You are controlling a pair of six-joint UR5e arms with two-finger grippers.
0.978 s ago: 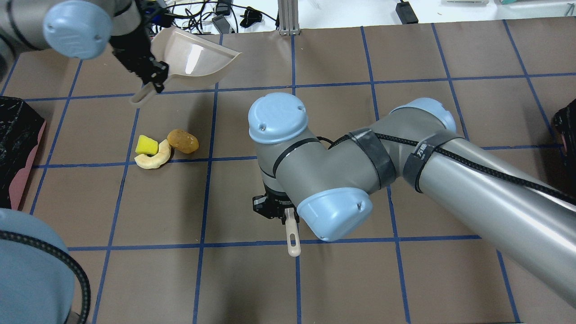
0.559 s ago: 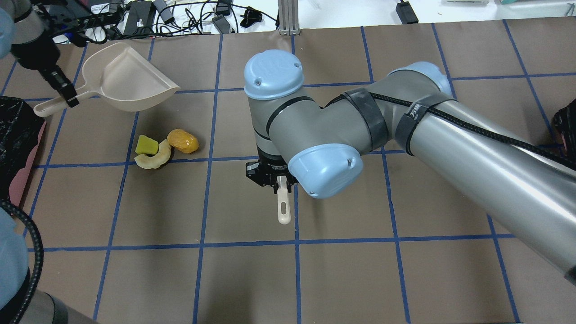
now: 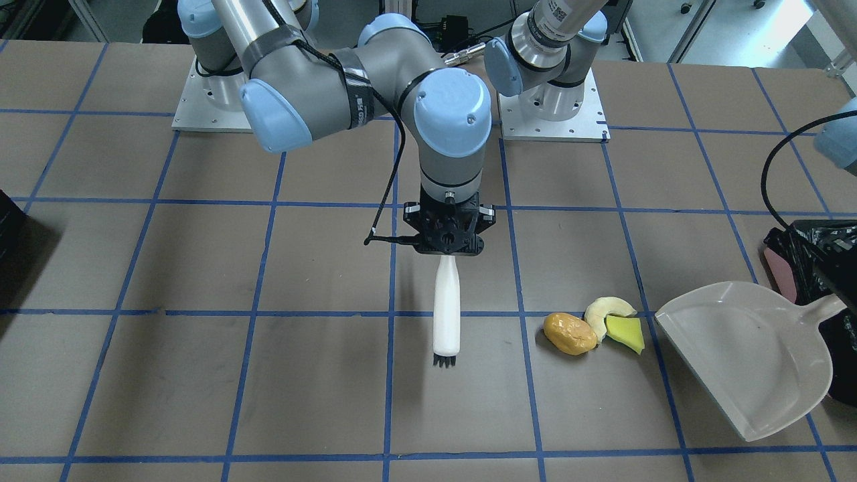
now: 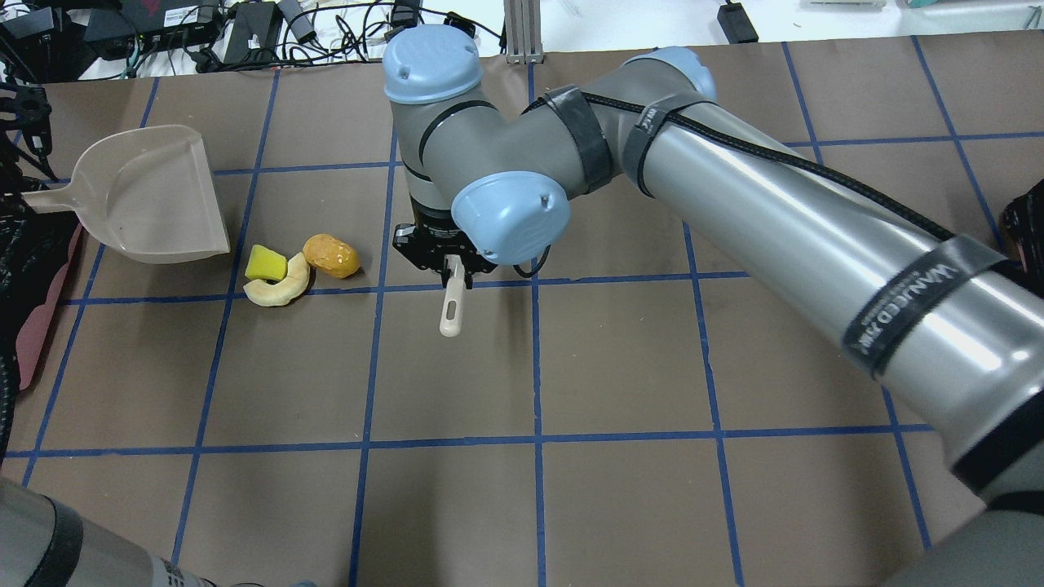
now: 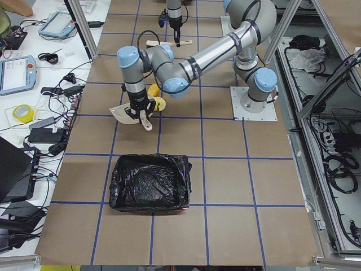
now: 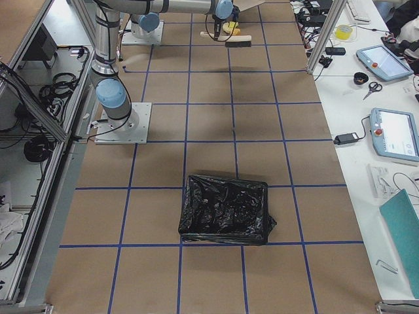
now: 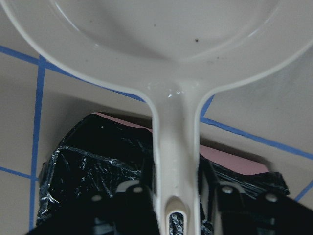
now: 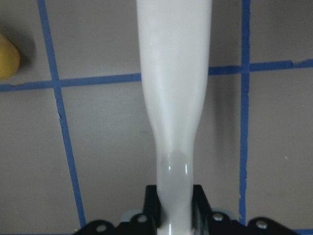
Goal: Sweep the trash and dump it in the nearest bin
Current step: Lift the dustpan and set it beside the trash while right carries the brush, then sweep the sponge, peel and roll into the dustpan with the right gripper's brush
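Trash [image 3: 598, 326] lies in a short row on the table [image 3: 201, 375]: orange-brown lump [image 3: 569, 333], cream peel [image 3: 599, 309] and yellow-green wedge [image 3: 628, 335], close together. In the front-facing view the right gripper [image 3: 446, 253] is clamped on the handle of a white brush [image 3: 446, 314]. The long axis of the brush runs straight away from the robot's base, with the bristles at the far end. The row runs across this axis, toward the robot's left. The lump is nearest to the brush, and the wedge and peel are nearest to the white dustpan [image 3: 743, 355]. So the trash is between brush and dustpan, and I judge the sweep must go sideways to the left.

From overhead, the open edge of the dustpan faces the brush. However, the trash is just beside the corner on the robot's side, not in front of the middle. The pan or the stroke probably needs a small correction.

The left side view shows the bin [image 5: 148, 208], lined with a black bag, near the dustpan at the table's left end. The right side view shows another black-lined bin [image 6: 222, 237] well apart from the trash, so the first one seems nearest.

The left wrist view shows the left gripper [image 7: 176, 196] closed around the dustpan handle, with the bin below it. The right wrist view shows the brush handle gripped between the fingers and the lump at the picture's edge.
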